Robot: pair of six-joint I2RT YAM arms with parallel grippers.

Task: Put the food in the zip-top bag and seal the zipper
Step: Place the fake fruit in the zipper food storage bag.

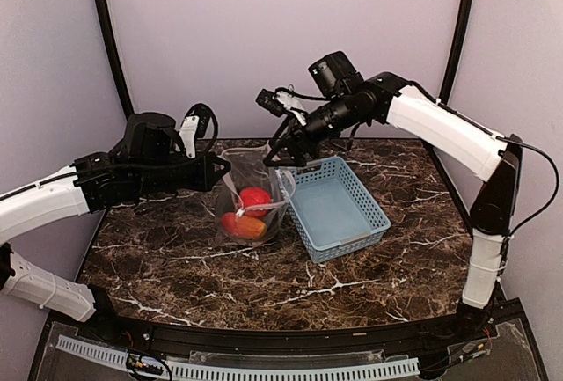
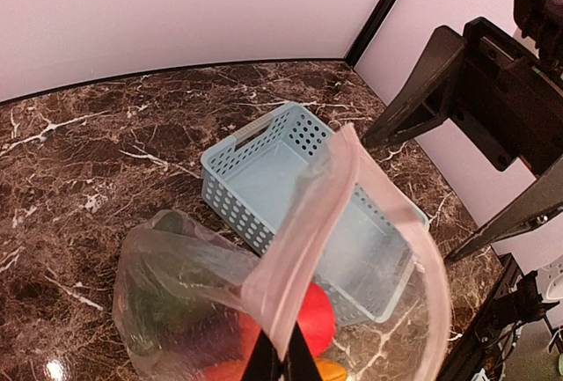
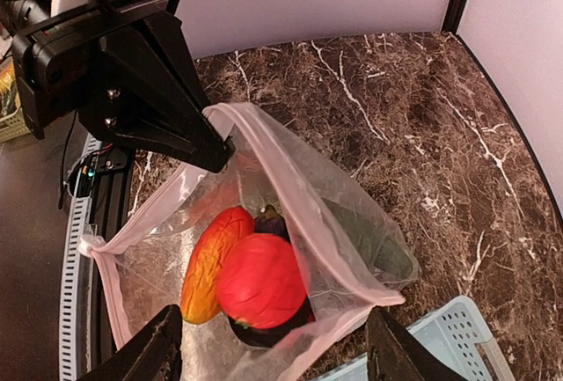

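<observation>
The bench (image 1: pixel 176 262) under me is dark brown with a stone look, shot through with white veins and glossy enough to throw back a small spot of light. Pale lilac walls (image 1: pixel 264 29) close it in at the back and on both sides. Black poles (image 1: pixel 106 38) rise at the corners, and a white slotted strip (image 1: pixel 237 369) runs along the near edge by my bases.

My left claw (image 2: pixel 281 365) is pinched fully shut on the mouth edge of the zip-top bag (image 1: pixel 249 168). It holds up the zipper (image 2: pixel 308 223) (that thin pale strip along the rim) so the mouth gapes upward. The bag's bottom sits on the bench near the middle. Inside lies the food (image 1: pixel 253 198): a round red piece (image 3: pixel 261 280) on top, the orange mango (image 3: pixel 209 262) against it, a dark purple piece (image 3: pixel 271 220) just behind, and something green (image 3: pixel 369 242) deeper in, blurred by the film.

My right claw (image 3: pixel 274 350) hangs above the bag's mouth with its fingers spread wide and nothing between them. The light blue lattice basket (image 1: pixel 352 189) stands just to the right of the bag.
</observation>
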